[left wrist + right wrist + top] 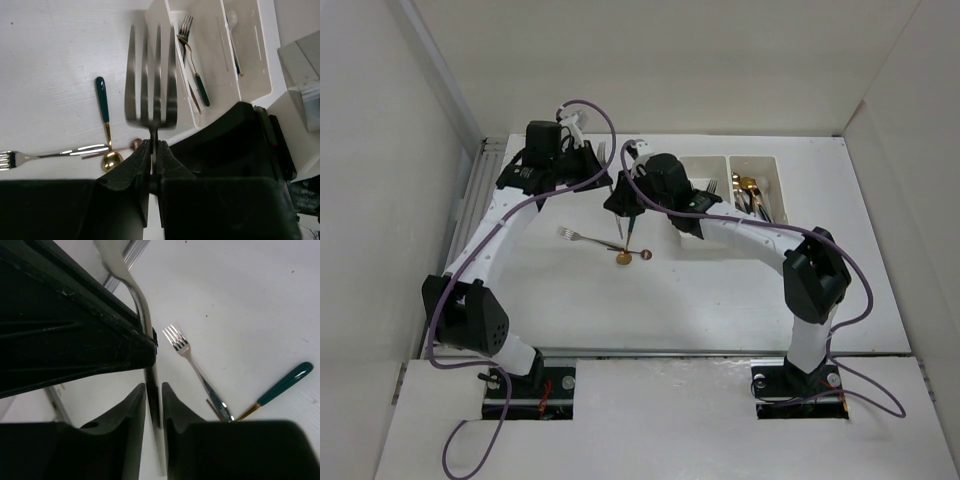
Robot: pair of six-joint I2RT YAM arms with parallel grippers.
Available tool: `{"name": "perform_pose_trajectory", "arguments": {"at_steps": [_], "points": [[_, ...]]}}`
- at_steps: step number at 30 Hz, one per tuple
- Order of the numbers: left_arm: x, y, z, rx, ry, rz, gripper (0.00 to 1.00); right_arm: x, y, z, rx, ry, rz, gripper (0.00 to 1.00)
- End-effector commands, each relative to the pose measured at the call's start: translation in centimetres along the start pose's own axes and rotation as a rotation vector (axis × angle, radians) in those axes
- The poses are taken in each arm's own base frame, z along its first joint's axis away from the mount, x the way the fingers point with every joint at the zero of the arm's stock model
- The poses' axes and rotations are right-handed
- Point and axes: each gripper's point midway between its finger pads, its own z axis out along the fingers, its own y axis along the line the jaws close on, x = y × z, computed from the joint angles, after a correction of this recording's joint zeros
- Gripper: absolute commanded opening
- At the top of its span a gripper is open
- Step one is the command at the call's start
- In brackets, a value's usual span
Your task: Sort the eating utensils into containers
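Our left gripper (154,147) is clenched on the neck of a silver fork (150,85), tines pointing away, holding it in the air above the table (50,50). Our right gripper (154,390) has its jaws either side of the same fork's handle, close against it; whether they pinch it yet we cannot tell. This looks to us like a hand-over. We should get the right's hold firm on the handle before the left lets go. The left should then open fully and draw straight back, not sideways, so the fork does not twist.

Beyond, the near bin (210,40) holds a green-handled fork (201,89), the far bin (250,45) a pale spoon (231,20). Ours likely belongs in the near one, laid lengthwise. A green spoon (102,102) and another fork (55,154) lie on the table below.
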Motion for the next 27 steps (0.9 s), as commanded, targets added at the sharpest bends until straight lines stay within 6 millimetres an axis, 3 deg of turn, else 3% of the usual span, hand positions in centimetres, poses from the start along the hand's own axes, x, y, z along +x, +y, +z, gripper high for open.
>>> {"name": "perform_pose_trajectory", "arguments": {"at_steps": [1,3,4,5,7,8,9,10,12,13,15,17,18,20,23,27], "points": [[-0.9,-2.1,-1.7,0.072,-0.048,0.016,0.00,-3.4,2.2,-0.3,-0.057,-0.094,-0.001,0.20],[-0.3,-2.0,-1.6,0.080,-0.038,0.005,0.00,-3.6,2.0,-0.3,-0.043,-0.101,0.000,0.03],[0.0,-1.8,-1.5,0.076,-0.030,0.001,0.00,-4.0,2.1,-0.6,-0.040,-0.114,-0.002,0.00],[0.3,-1.6,-1.3,0.074,-0.026,-0.001,0.08,-4.4,2.3,-0.9,-0.044,-0.123,-0.003,0.00],[0.5,-1.6,-1.4,0.074,-0.027,0.009,0.47,-4.8,0.7,-1.5,0.025,-0.149,-0.006,0.00],[0.4,-1.3,-1.4,0.059,-0.034,0.018,0.78,-5.8,0.2,-2.5,0.051,-0.180,-0.013,0.00],[-0.2,-0.5,-1.7,0.024,-0.061,0.029,0.94,-6.4,-1.2,-3.1,0.111,-0.210,-0.006,0.00],[-0.1,-0.1,-1.7,0.002,-0.059,0.023,1.00,-6.4,-3.9,-3.9,0.177,-0.216,-0.002,0.00],[-0.9,1.0,-1.9,-0.056,-0.087,0.033,1.00,-7.1,-7.1,-5.8,0.272,-0.229,-0.008,0.00],[-1.6,1.9,-2.5,-0.086,-0.114,0.033,1.00,-7.7,-10.5,-7.0,0.367,-0.235,-0.001,0.00],[-2.3,3.3,-2.9,-0.133,-0.139,0.019,1.00,-5.9,-14.6,-8.4,0.497,-0.150,-0.037,0.00],[-2.2,5.9,-3.2,-0.215,-0.148,-0.012,1.00,-6.0,-18.6,-9.9,0.622,-0.114,-0.049,0.00],[-2.6,6.3,-3.7,-0.235,-0.166,-0.014,1.00,-3.8,-20.6,-9.7,0.664,-0.026,-0.044,0.00],[-2.0,7.8,-3.7,-0.277,-0.160,-0.032,1.00,-2.6,-23.8,-10.3,0.731,0.038,-0.036,0.00],[-2.3,8.5,-4.5,-0.300,-0.181,-0.032,1.00,-0.1,-26.8,-10.4,0.822,0.128,-0.015,0.00],[-2.0,9.7,-4.9,-0.338,-0.187,-0.047,1.00,0.9,-28.0,-11.0,0.868,0.142,0.001,0.09]]}}
